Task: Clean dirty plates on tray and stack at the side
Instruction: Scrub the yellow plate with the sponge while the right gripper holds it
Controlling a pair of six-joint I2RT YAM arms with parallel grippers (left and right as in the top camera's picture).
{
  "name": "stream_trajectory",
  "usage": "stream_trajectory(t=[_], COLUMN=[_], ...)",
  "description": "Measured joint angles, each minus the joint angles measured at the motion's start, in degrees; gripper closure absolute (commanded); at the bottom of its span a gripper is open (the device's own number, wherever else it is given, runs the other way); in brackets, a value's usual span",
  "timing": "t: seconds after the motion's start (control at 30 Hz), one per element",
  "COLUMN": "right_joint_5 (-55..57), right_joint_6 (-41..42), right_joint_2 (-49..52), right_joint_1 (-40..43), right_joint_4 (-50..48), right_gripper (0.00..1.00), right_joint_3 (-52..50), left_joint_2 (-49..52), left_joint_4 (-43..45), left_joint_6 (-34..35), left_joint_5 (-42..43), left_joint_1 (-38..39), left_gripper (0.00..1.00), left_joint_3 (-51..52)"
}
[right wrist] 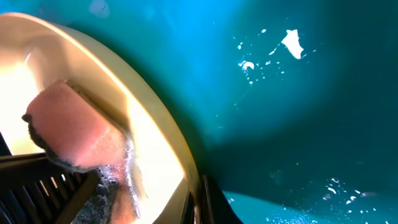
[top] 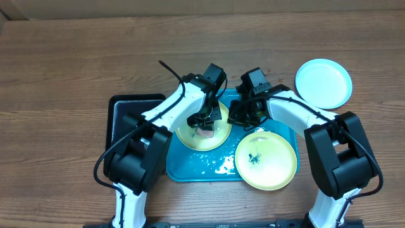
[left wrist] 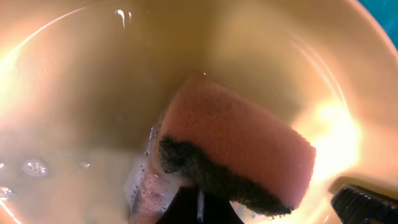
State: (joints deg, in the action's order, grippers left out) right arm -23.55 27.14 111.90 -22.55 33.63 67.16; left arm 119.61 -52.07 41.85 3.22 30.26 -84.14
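A yellow-green plate (top: 204,140) lies in the turquoise tray (top: 183,171). My left gripper (top: 204,122) is over it, shut on a pink sponge (left wrist: 239,146) with a dark scouring side, and the sponge is pressed onto the wet, soapy plate (left wrist: 74,93). My right gripper (top: 235,117) is shut on that plate's right rim (right wrist: 161,130), which sits pinched between its fingers. A second yellow-green plate (top: 266,161) with a dark smudge lies at the tray's right end. A pale blue plate (top: 323,83) rests on the table to the right, off the tray.
A smaller black tray (top: 120,114) sits on the table against the turquoise tray's left side. White foam (top: 221,166) lies on the tray floor between the two yellow-green plates. Bare wooden table surrounds the trays.
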Motion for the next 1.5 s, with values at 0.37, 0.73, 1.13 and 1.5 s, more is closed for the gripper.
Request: stream_trajectory(t=[0.37,0.73,1.13,1.5], right_joint_5=[-0.6,-1.7,-1.7,-1.8], right_joint_6=[0.5,2.2,2.9,2.6], right_joint_2=[0.0,0.0,0.0,0.0], right_joint_1=[-0.1,-0.7,0.1,0.4], right_joint_4=[-0.8,-1.5,-1.1,-0.7], right_gripper=[0.96,0.96,0.96,0.96], right_joint_3=[-0.2,-0.4,-0.4,-0.4], left_joint_2=[2.7,3.5,3.2,3.1], left_joint_4=[-7.6,-14.9,-2.8,-1.6], left_joint_6=[-1.7,-1.2,-7.8,-16.0], left_joint_5=[-0.5,-21.5,-10.4,7.6], left_joint_1=[-0.4,-0.4,-1.2,2.0], left_gripper=[0.96,0.96,0.96,0.96], left_joint_3=[-5.7,-5.9,-5.5,-5.8])
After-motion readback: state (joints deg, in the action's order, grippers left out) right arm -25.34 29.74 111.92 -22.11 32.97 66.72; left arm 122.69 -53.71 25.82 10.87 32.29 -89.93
